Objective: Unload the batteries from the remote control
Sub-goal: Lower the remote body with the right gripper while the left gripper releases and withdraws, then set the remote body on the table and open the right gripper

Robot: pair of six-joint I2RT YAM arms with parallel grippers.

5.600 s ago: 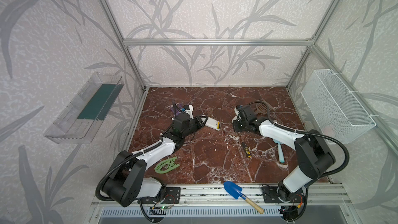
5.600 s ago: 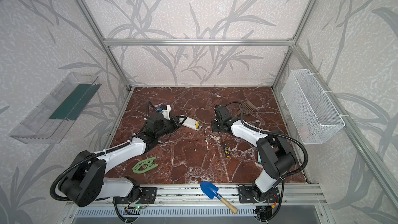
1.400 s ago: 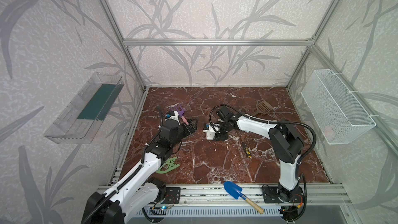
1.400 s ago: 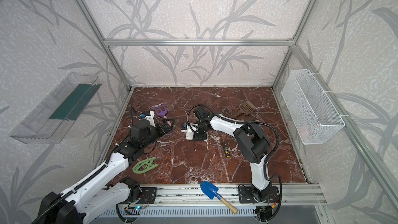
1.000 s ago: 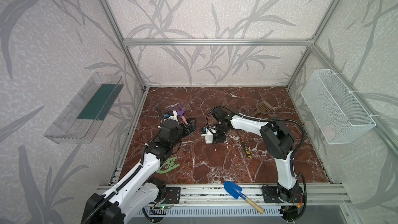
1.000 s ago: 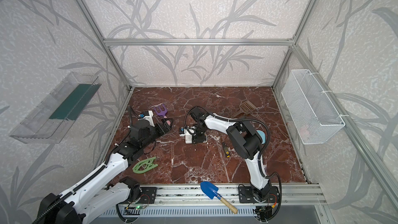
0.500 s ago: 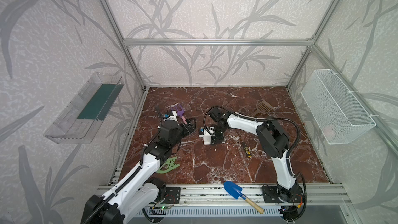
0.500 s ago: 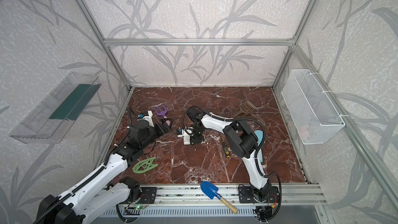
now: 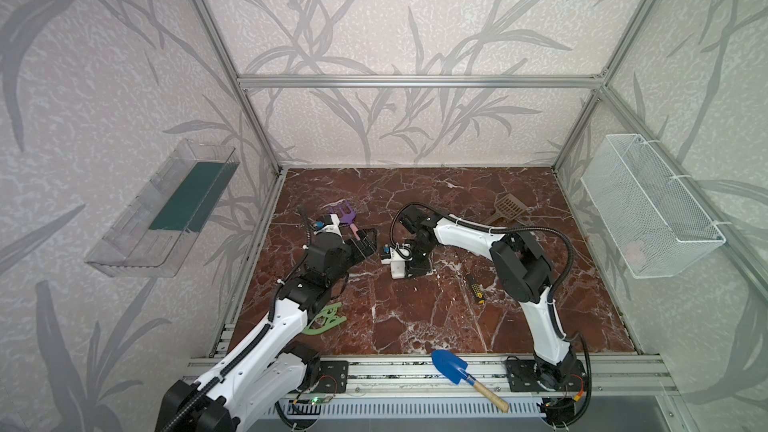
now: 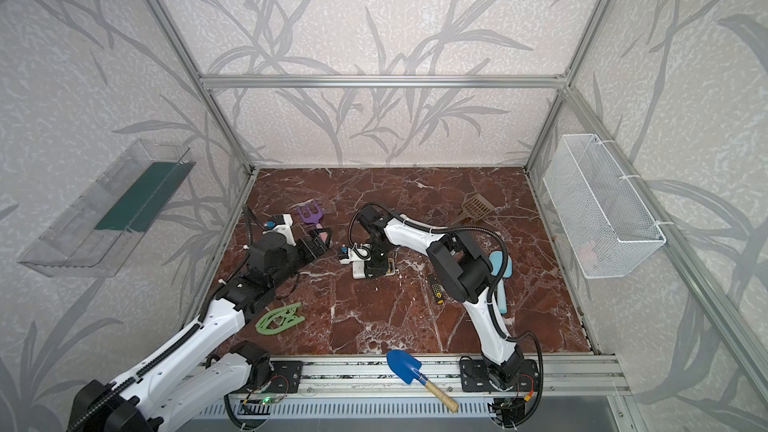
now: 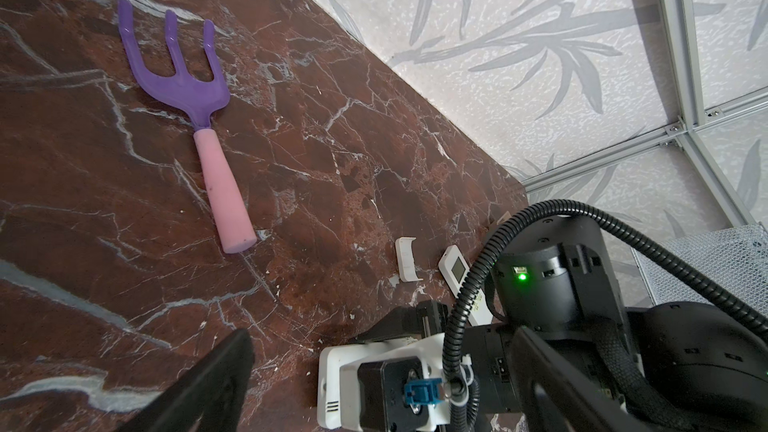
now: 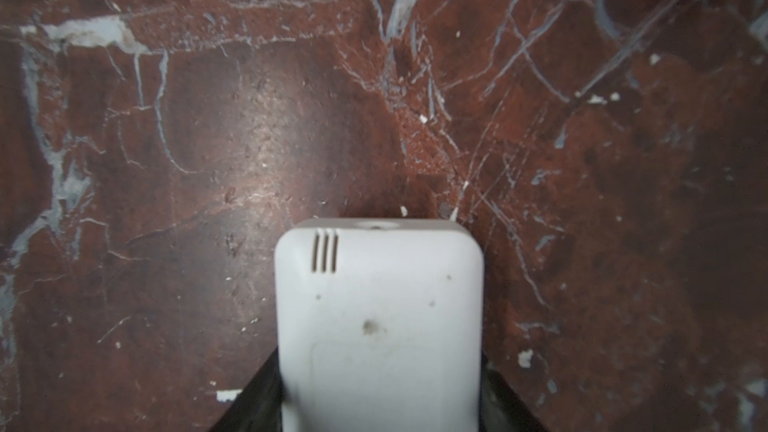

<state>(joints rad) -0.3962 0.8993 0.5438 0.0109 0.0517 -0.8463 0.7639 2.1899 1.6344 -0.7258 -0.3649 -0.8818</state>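
Red marble tabletop (image 9: 415, 317) — purple fork (image 9: 345, 214), green frame (image 9: 324, 320), screwdriver (image 9: 473, 288), brown scoop (image 9: 508, 206) on it.

You have a red-brown marble floor (image 9: 415, 317) veined in white, a purple fork (image 11: 183, 89) with a pink handle (image 11: 220, 193), a white remote (image 12: 378, 326), a blue trowel (image 9: 449, 367), and pale walls (image 9: 415, 35) patterned with grey leaves.

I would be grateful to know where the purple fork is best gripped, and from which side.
I would grip the pink handle of the purple fork mid-length, coming down from above with the jaws across it. It lies flat on the table, a rounded bar with bare surface on both sides; the tines are thin and splayed.
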